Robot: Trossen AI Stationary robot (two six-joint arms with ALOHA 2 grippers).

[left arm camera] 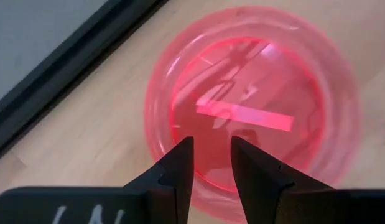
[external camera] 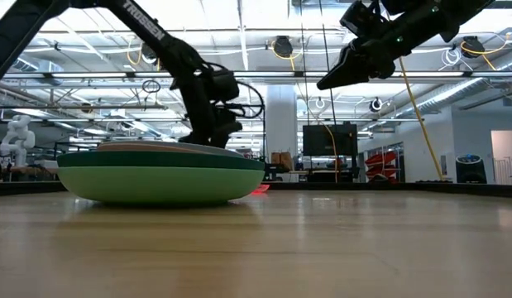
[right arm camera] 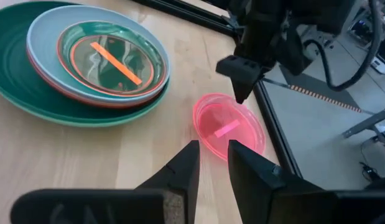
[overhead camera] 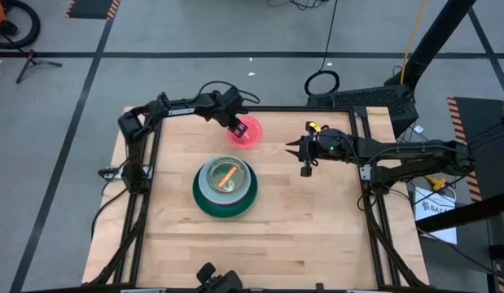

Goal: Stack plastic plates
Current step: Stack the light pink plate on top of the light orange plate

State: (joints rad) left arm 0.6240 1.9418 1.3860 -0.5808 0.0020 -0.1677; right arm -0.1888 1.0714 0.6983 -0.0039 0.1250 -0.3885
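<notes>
Step in hand, as I judge it: picking up the last loose plate, the hot pink plate (overhead camera: 247,132), to add it to the stack (overhead camera: 225,188); most of the stacking looks done, since the high view shows no other loose plate on the tabletop (overhead camera: 317,228).

Stack sits near the middle of the tabletop: dark green plate (right arm camera: 18,74) at the bottom, a pale blue plate (right arm camera: 49,31) nested in it, then an orange-rimmed small plate (right arm camera: 111,59) on top with a greenish one under it; exact count of layers not readable.

Hot pink plate lies flat on the wood near the far edge, well apart from the stack, close to the black frame rail (left arm camera: 61,68).

My left gripper (left arm camera: 212,155) hangs directly over the pink plate, fingers pointing down, tips above the near rim; jaws narrowly parted, nothing between them; whether the tips touch the plastic I cannot tell. In the right wrist view the left gripper's tip stands just above the plate's far rim.

My right gripper (overhead camera: 304,155) waits raised above the tabletop, to the right of the pink plate; jaws slightly apart, empty.

Next move, in my estimate: lower the left gripper so one finger goes inside the rim and one outside; pinch the thin lip; lift, carry over the stack, release centred. Risk: the shallow, slick rim may slip or the plate may tilt.
</notes>
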